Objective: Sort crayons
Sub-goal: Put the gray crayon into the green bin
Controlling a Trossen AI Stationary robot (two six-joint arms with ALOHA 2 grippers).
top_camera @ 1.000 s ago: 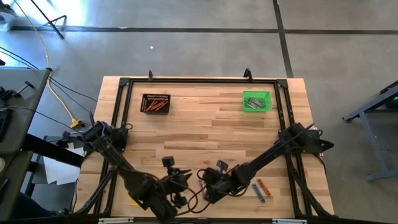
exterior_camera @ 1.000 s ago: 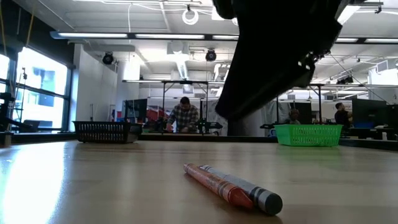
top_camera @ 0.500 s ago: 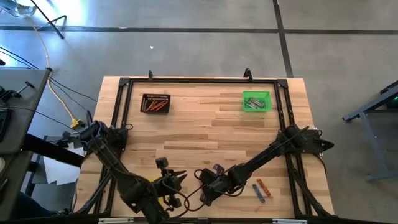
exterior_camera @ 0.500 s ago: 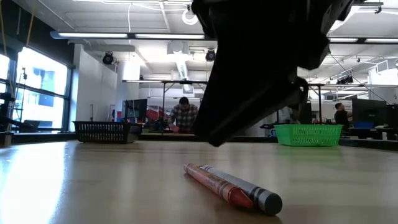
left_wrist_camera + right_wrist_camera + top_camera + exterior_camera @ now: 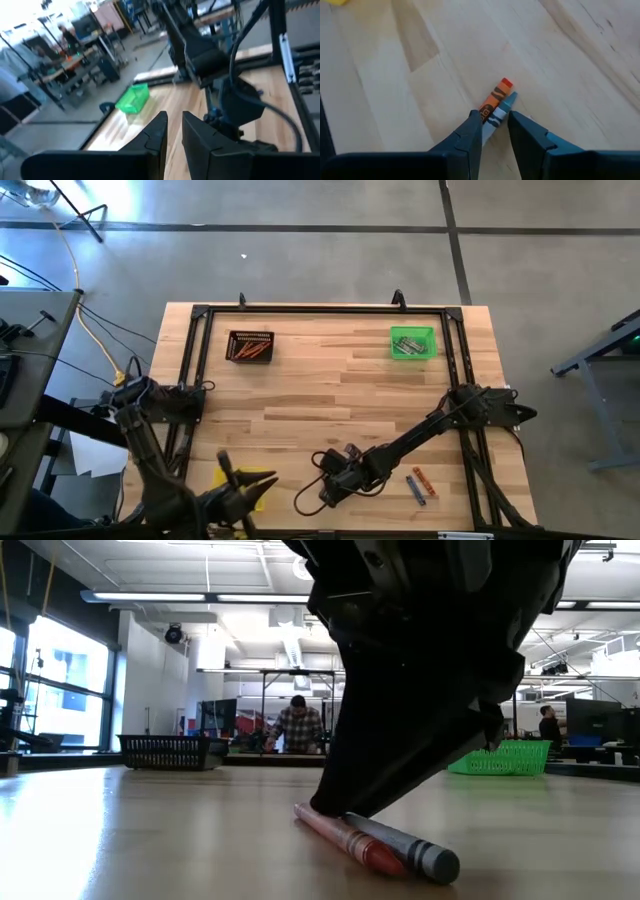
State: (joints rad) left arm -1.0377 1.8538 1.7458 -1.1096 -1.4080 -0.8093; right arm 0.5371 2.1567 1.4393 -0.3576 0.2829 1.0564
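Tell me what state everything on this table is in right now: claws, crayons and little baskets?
Right gripper: down at the table, fingers open astride the loose crayons' ends.
Left gripper: over the table's front left corner, fingers narrowly parted, empty.
Orange crayon: lying flat, touching its neighbour.
Grey-blue crayon: lying flat, not lifted.
Black tray: holds orange-red crayons.
Green tray: holds grey crayons.

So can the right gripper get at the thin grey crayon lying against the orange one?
Probably yes. The right gripper is low over the grey crayon, open fingers either side of its end, nothing between. The orange crayon touches it alongside, so both may get pinched.
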